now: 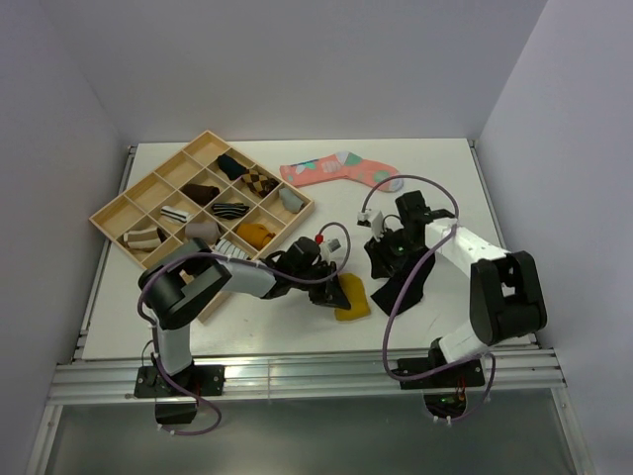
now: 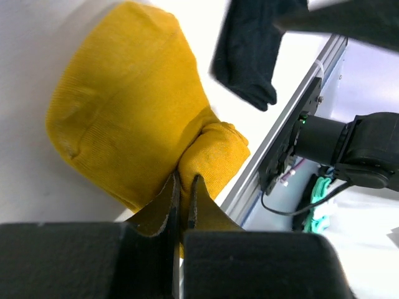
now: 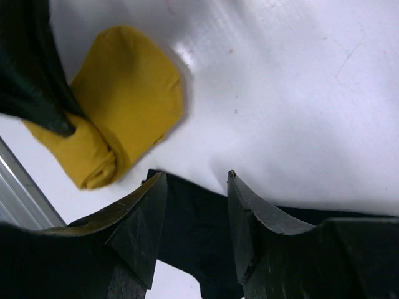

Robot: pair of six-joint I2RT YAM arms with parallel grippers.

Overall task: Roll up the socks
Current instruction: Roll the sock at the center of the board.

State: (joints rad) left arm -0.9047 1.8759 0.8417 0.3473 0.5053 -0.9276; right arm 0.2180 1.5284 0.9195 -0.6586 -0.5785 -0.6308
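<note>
The mustard-yellow sock [image 1: 353,300] lies near the table's front edge, partly rolled, with a thick roll at its near end [image 2: 209,152]. My left gripper [image 2: 185,180] is shut on that roll, pinching the yellow fabric between its fingertips. Just to the right, the black sock [image 1: 404,282] lies flat. My right gripper [image 3: 196,177] hovers open over the black sock [image 3: 196,218], one finger on each side of its end and nothing pinched. The right wrist view also shows the yellow sock [image 3: 128,99] and one dark left finger [image 3: 31,75] on it.
A wooden compartment tray [image 1: 117,211] holding several small sock bundles sits at the back left. A pink patterned sock [image 1: 336,170] lies at the back centre. The aluminium rail [image 1: 297,376] along the table's front edge runs close in front of both socks.
</note>
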